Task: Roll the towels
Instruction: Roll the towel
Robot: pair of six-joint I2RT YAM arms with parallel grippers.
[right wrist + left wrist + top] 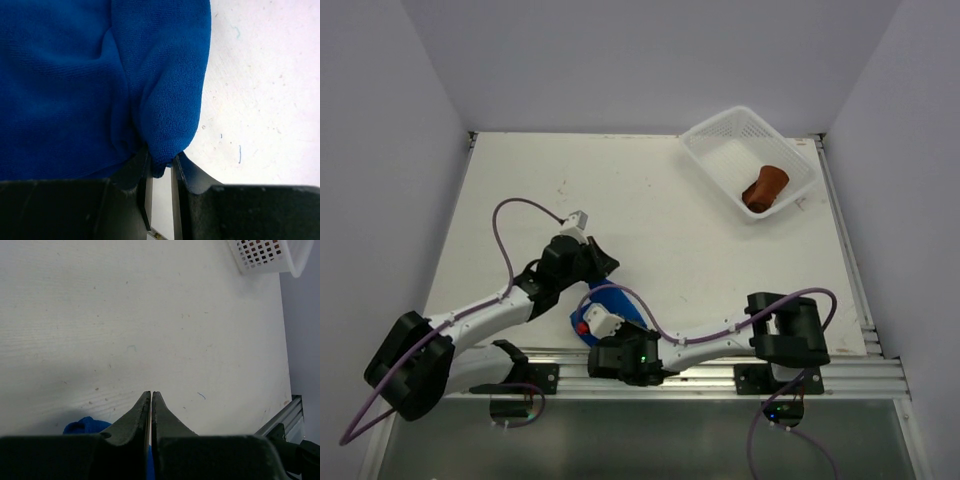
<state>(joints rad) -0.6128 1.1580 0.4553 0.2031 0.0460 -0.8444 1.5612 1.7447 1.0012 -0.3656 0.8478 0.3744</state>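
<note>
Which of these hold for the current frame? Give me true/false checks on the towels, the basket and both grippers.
1. The brown towel lies rolled inside the white basket. True.
2. The blue towel is in the basket as well. False: it lies on the table, near the arm bases.
3. The right gripper pinches a fold of the blue towel. True.
4. The left gripper stands wide open. False: its jaws are almost together, near the blue towel's edge.
5. The basket sits at the near left corner. False: it is at the far right corner.
</note>
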